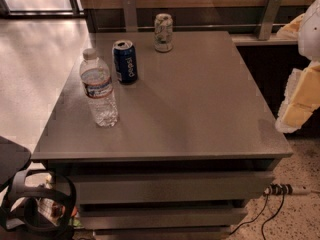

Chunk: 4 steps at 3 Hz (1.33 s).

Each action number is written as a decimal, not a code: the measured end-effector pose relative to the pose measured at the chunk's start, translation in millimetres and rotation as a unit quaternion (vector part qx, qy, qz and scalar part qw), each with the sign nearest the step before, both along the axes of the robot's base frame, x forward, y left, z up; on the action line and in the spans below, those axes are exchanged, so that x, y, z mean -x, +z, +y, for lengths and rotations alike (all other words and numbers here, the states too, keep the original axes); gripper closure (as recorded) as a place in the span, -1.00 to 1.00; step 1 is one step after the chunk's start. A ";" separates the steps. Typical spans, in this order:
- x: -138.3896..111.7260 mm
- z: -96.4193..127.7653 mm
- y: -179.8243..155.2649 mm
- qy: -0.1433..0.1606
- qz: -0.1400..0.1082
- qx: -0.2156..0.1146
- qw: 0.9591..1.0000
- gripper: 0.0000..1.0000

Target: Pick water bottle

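gripper (299, 101) at the right edge beside the table (200, 109), partly cut off, dark looped object (37, 206) cropped at the bottom-left corner, pale can (163, 31) label unreadable

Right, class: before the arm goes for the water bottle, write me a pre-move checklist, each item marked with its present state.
1. Bottle upright on the table, near the left edge: ok.
2. Nothing on the near side of the bottle: ok.
3. Pepsi can close behind the bottle and seemingly apart from it, so mind it on the approach: ok.
4. Pale can at the far edge, well away from the bottle: ok.
5. Tool lined up with the bottle: not ok. It is at the right edge of the view, beside the table and far from the bottle.
6. Tool ready to grasp: cannot tell.
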State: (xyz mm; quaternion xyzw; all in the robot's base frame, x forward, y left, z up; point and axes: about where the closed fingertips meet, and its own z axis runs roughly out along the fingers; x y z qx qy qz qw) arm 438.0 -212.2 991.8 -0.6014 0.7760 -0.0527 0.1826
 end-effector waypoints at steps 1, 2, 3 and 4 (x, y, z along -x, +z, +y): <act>0.0 0.0 0.1 0.000 0.000 0.000 1.000 -1.00; 0.4 13.7 -5.8 0.009 0.000 -0.047 0.999 -1.00; -1.0 40.4 -12.4 0.024 -0.003 -0.114 0.993 -1.00; -7.3 93.4 -31.6 0.064 -0.013 -0.218 0.974 -1.00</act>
